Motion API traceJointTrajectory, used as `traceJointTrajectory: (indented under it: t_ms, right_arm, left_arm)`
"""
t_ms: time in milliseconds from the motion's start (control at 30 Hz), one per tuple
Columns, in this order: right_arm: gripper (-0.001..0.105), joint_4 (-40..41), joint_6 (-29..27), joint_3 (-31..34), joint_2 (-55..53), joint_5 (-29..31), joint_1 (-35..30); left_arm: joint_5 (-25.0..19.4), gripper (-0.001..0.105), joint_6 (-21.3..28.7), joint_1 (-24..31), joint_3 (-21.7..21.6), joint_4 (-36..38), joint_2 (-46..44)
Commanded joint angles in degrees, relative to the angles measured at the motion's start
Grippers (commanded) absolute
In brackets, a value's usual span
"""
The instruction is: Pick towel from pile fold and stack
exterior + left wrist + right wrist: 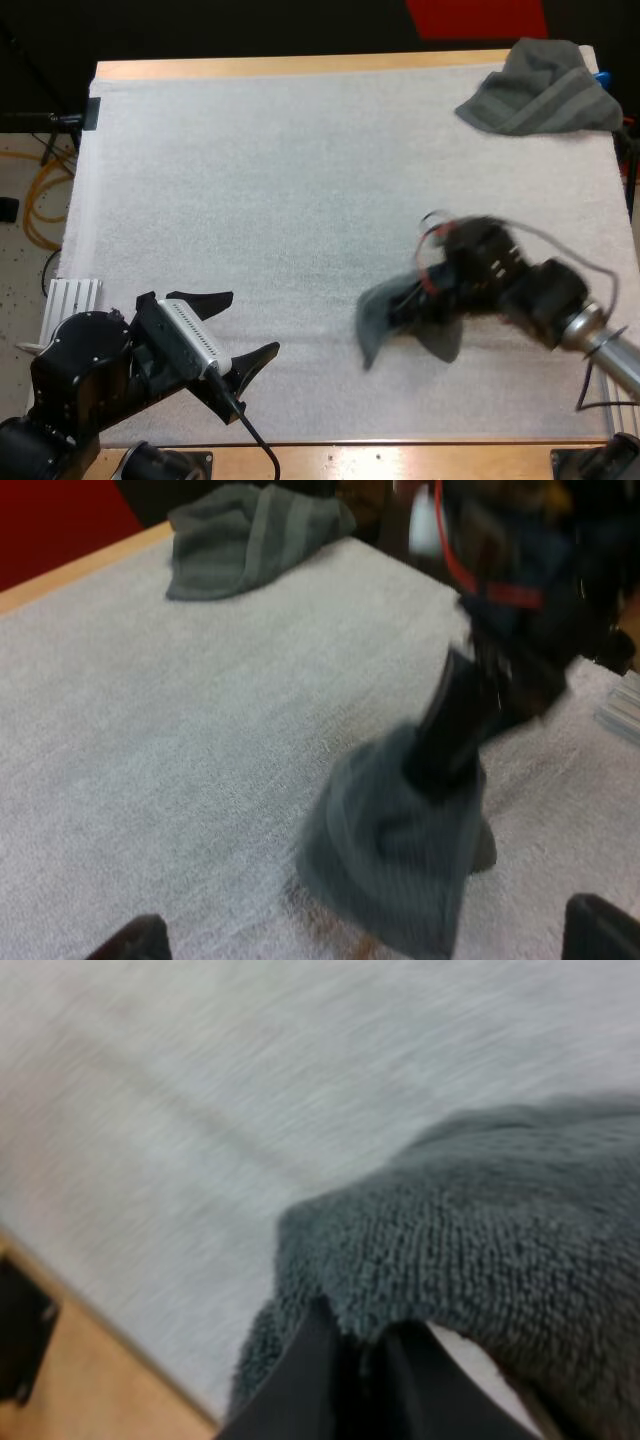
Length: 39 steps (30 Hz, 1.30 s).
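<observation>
1. High view: the right gripper (415,325) is clamped on the held towel (375,322), a dark grey-green cloth pinched from both sides. It is a little nearer than the middle of the white mat (280,200), and to the right.
2. The held towel hangs from the fingers in a bunched drape. Its lower end is at the mat's surface or just above it, and I cannot tell whether it touches.
3. Right wrist view: the two black fingers (300,1380) press tight together on a fold at the towel's edge. Terry cloth bulges over them, and beyond lie the mat and the edge of the wooden table (90,1370).
4. The left gripper (238,332) is at the mat's near left corner, its fingers spread wide, holding nothing and clear of any cloth.
5. Left wrist view: its fingertips stand far apart, and the held towel and the right gripper are beyond them.
6. The crumpled towel (540,88) lies at the mat's far right corner, well apart from both grippers.
</observation>
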Motion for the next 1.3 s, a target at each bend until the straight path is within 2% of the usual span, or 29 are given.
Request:
traceJointTrajectory:
  t_ms: [0, 67, 167, 233, 300, 433, 533, 633, 800, 867, 933, 1033, 1133, 1267]
  right_arm:
    - [0.003, -3.28, 1.22, 0.42, -0.43, -0.53, 2.21]
    - [0.011, -5.30, 2.03, 0.95, -0.43, -0.53, 5.56]
    - [0.040, -7.94, 3.51, 1.06, -0.43, -0.53, 10.87]
    - [0.067, -9.22, 3.51, 1.06, -0.43, -0.53, 13.82]
    - [0.078, -9.37, 3.14, 1.06, -0.43, -0.43, 15.32]
    - [0.079, -8.80, 3.08, 1.06, -0.43, 0.40, 15.56]
    - [0.079, -8.92, 1.93, 1.06, -0.43, 5.42, 14.73]
    - [0.079, -8.92, 1.30, 1.06, -0.43, 7.70, 12.11]
    - [0.078, -8.92, -0.90, 1.07, 1.51, 6.96, 4.50]
    - [0.073, -8.92, -1.74, 1.11, 3.14, 6.05, 1.32]
    - [0.064, -8.92, -2.15, 1.11, 6.19, 3.25, -1.75]
    - [0.057, -8.92, -3.24, 1.11, 10.41, 0.61, -3.73]
    - [0.057, -8.92, -6.93, 1.11, 14.51, 0.78, -3.76]
    - [0.057, -8.92, -7.39, 1.11, 18.50, 1.91, -3.76]
  left_arm:
    - [0.19, 0.074, -0.61, -0.11, -0.31, -0.18, -0.22]
    - [0.19, 0.074, -0.61, -0.11, -0.31, -0.18, -0.22]
    - [0.19, 0.074, -0.61, -0.11, -0.31, -0.18, -0.22]
    - [0.19, 0.074, -0.61, -0.11, -0.31, -0.18, -0.22]
    - [0.19, 0.074, -0.61, -0.11, -0.31, -0.18, -0.22]
    - [0.19, 0.074, -0.61, -0.11, -0.31, -0.18, -0.22]
    - [0.19, 0.074, -0.61, -0.11, -0.31, -0.18, -0.22]
    - [0.19, 0.074, -0.61, -0.11, -0.31, -0.18, -0.22]
    - [0.19, 0.074, -1.78, -0.11, -0.29, -0.18, -0.22]
    - [0.19, 0.074, -2.17, -0.11, -0.03, -0.05, -0.22]
    - [0.19, 0.074, -2.74, -0.11, 0.47, 0.09, -0.22]
    - [0.19, 0.074, -2.86, -0.11, 1.04, 1.32, -0.22]
    - [0.19, 0.074, -2.86, -0.11, 1.09, 3.91, -0.22]
    - [0.19, 0.074, -2.86, -0.11, 1.09, 6.78, -0.22]
